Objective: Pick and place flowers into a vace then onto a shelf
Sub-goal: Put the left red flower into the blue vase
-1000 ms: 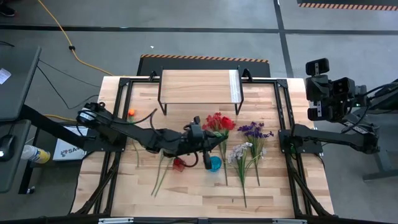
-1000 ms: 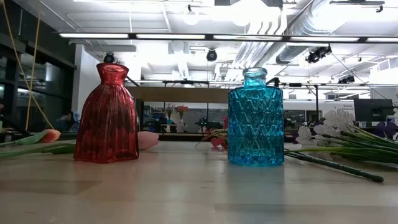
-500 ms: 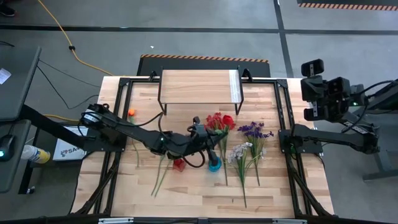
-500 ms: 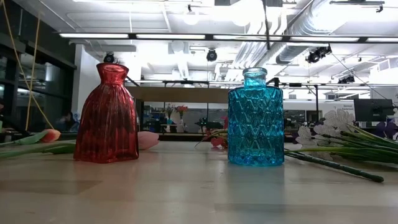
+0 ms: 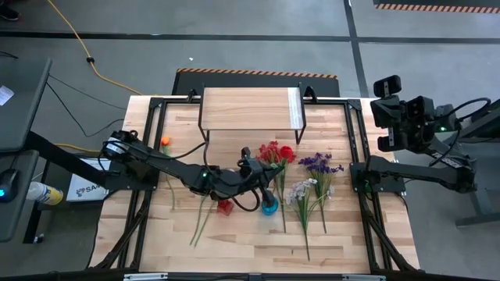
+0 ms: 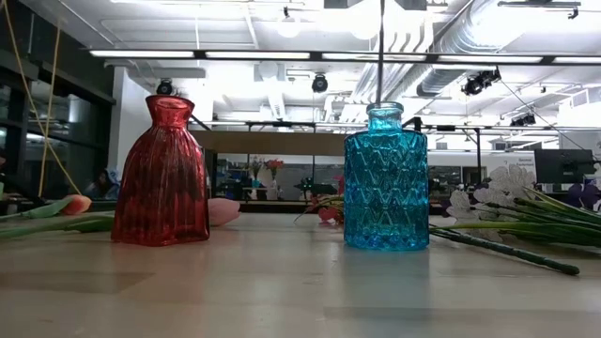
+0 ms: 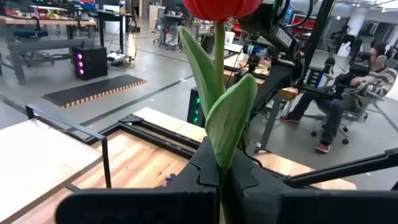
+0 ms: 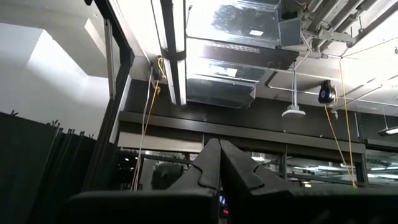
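The red tulip stands upright between my left fingers, which are closed tight on its green stem just under the two leaves, the bloom rising above them. Below those fingers the stem hangs straight down into the mouth of the blue vase, seen from table height as a thin line entering the neck. The red vase stands beside it, apart. The other flowers lie flat on the tabletop to either side of my fingers. The shelf sits beyond them, at the far edge. My right fingers are pressed together on nothing, held high off to the side.
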`<state>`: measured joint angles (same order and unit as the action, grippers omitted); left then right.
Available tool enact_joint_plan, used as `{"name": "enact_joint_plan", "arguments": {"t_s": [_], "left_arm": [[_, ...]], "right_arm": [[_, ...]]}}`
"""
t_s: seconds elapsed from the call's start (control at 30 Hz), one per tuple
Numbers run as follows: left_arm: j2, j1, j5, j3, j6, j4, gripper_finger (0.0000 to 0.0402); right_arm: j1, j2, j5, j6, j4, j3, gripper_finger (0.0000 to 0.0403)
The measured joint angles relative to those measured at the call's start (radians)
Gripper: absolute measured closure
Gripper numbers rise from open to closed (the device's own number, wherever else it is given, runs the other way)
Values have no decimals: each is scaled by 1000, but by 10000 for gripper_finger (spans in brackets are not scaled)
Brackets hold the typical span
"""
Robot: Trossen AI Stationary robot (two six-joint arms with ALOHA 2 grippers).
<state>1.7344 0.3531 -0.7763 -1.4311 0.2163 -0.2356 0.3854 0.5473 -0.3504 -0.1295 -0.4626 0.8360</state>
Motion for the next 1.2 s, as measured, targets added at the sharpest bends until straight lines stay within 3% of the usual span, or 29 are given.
{"name": "enact_joint_plan", "arguments": {"t_s": [1.2], "left_arm": [[93,0,26,1,163,8,357]], "right_arm": [[0,0,-1,0,26,0,402]]}}
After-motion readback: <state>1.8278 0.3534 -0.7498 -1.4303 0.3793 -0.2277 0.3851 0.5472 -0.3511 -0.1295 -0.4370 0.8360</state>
